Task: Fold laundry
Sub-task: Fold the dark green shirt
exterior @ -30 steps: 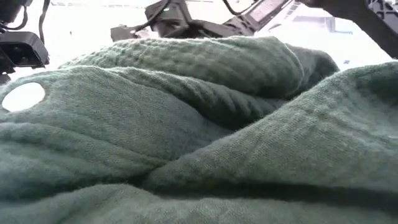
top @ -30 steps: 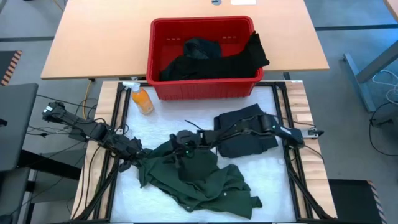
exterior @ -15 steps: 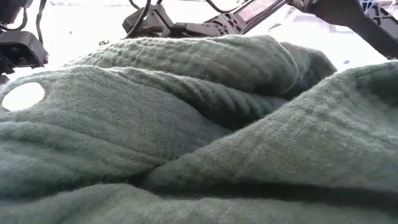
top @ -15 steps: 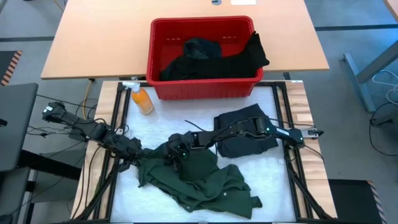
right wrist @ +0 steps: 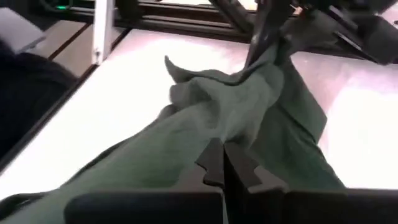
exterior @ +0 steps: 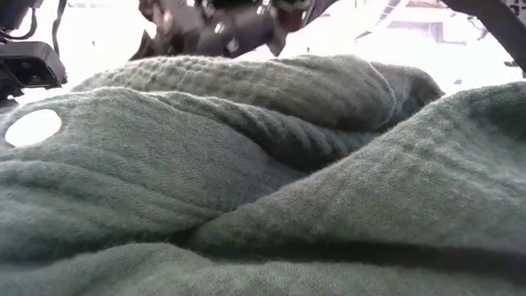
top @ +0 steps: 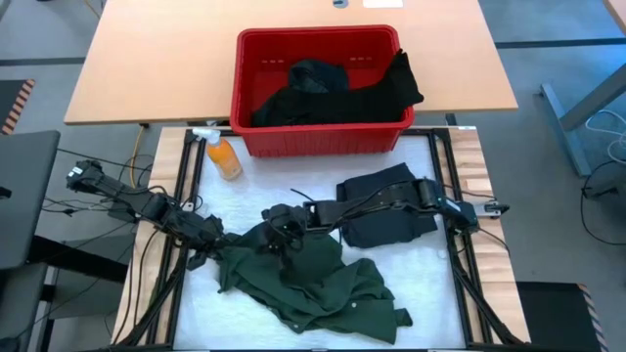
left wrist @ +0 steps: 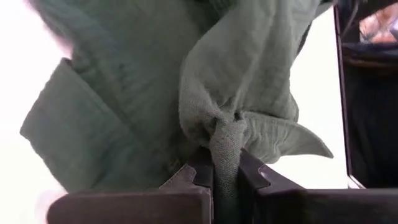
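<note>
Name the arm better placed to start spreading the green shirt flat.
Probably the left. The right gripper is shut on nothing, just above the green shirt's upper middle. The left gripper pins the shirt's left edge, a good anchor.

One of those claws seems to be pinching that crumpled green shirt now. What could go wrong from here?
1. The left gripper pinches only a small bunched fold of the crumpled dark green cloth shirt, so a fold might slip free when it pulls.
2. There is only one hold on the shirt, so it may lift as a lump rather than spread out.
3. The folded black cloth garment lies right beside it, under the right arm, and could get dragged or mussed.
</note>
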{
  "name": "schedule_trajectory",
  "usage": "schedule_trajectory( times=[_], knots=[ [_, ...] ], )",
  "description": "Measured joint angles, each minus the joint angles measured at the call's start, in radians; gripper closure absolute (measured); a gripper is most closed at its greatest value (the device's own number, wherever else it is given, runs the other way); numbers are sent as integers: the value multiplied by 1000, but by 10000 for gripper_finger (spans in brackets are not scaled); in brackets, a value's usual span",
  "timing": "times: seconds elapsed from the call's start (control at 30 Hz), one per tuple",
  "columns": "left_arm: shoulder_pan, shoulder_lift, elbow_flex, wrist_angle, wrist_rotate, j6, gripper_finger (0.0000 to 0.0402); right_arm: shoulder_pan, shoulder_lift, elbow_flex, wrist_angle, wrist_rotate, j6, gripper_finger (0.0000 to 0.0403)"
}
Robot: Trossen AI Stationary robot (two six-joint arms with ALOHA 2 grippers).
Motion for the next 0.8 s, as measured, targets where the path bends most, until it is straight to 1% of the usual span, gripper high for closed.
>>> schedule_trajectory(
  times=[0.13,0.23,0.33,0.4,0.47,0.57,0.63,0.73,0.8],
  knots=[
    [0,-1,0,90,11,35,347,22,-39,0,-101,0,-3,389],
    [0,-2,18,118,11,64,308,41,-40,0,-111,0,-3,389],
    [0,-2,71,87,-7,104,269,54,-38,0,-113,25,-4,389],
    [0,-2,115,41,-9,127,245,60,-38,0,-116,53,-4,389],
    [0,-2,164,-21,-15,149,226,60,-37,-1,-115,55,-4,389],
    [0,-2,233,-110,-34,185,207,58,-37,-1,-108,56,-4,389],
    [0,-2,258,-133,-78,213,200,53,-37,-1,-107,56,-4,388],
    [0,7,256,-84,-147,259,196,53,-37,-1,-107,61,-3,388],
    [0,34,235,-26,-150,279,195,53,-37,-1,-102,77,-3,388]
  ],
)
